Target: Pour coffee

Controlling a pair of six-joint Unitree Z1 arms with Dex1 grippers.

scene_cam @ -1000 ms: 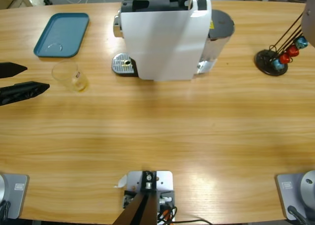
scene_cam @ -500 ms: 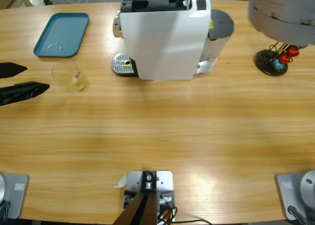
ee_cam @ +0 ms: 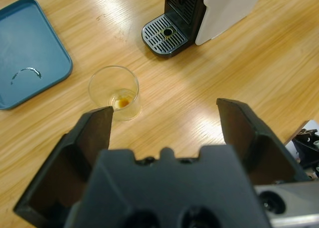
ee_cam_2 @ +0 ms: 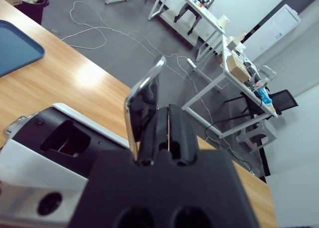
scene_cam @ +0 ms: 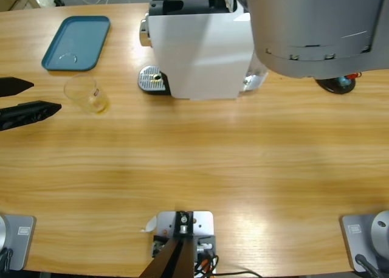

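A small clear glass tumbler (scene_cam: 88, 94) with a red mark stands left of the white coffee machine (scene_cam: 194, 47). A thin layer of yellow-brown coffee (ee_cam: 122, 101) lies in the bottom of the tumbler (ee_cam: 114, 92). My left gripper (scene_cam: 24, 98) comes in from the left edge, open, a short way from the glass; in the left wrist view the gripper (ee_cam: 164, 123) has the glass just beyond its left jaw. My right gripper (ee_cam_2: 168, 111) is shut, above the machine's top (ee_cam_2: 60, 138), right beside the raised chrome lever (ee_cam_2: 142, 96).
A blue tray (scene_cam: 76, 42) lies at the back left. The machine's drip grille (scene_cam: 152, 80) faces the glass. The right arm's big silver elbow (scene_cam: 316, 28) hangs over the machine's right side and hides most of the capsule stand (scene_cam: 334, 83).
The right arm's silver elbow has swung in from the upper right corner, leftward and lower, over the capsule stand and the machine's right end. Left gripper and glass have not moved.
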